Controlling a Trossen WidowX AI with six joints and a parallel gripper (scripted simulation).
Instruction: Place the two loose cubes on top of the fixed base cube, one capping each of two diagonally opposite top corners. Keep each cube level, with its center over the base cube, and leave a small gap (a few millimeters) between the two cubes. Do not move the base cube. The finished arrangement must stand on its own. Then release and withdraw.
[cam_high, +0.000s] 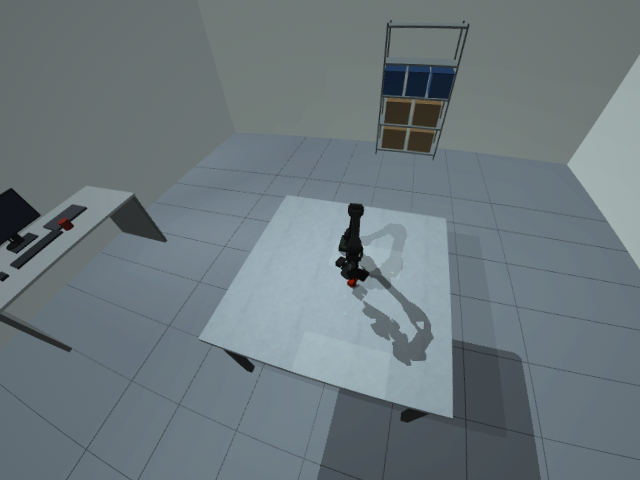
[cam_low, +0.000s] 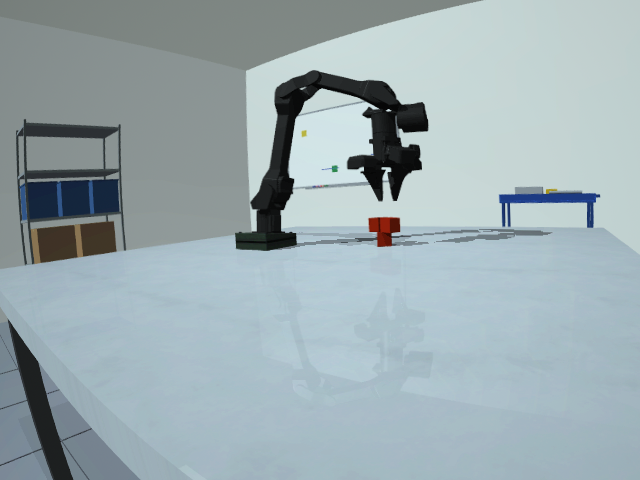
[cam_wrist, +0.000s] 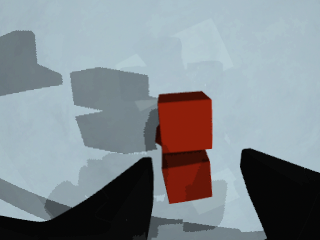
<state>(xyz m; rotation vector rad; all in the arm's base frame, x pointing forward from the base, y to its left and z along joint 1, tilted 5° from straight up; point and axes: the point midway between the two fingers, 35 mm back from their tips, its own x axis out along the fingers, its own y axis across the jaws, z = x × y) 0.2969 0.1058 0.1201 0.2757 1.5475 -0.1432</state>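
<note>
Two red cubes sit side by side on the red base cube (cam_low: 384, 240): a left one (cam_low: 374, 224) and a right one (cam_low: 391, 224) in the exterior view. Both look level and overhang the base, with a thin dark line between them. The wrist view shows a far cube (cam_wrist: 185, 125) and a near cube (cam_wrist: 187, 181); the gap's width cannot be told. The base is nearly hidden there. The stack (cam_high: 352, 282) is partly hidden by the arm in the top view. My gripper (cam_low: 388, 199) (cam_wrist: 198, 163) is partly open and empty, above the stack and touching nothing.
The arm's dark base (cam_low: 265, 241) stands on the white table (cam_high: 268, 289) (cam_low: 320, 330), left of the stack in the exterior view. A storage shelf (cam_high: 408, 97) stands beyond the table. A desk (cam_high: 100, 198) is at the left in the top view. Arm shadows fall around the stack.
</note>
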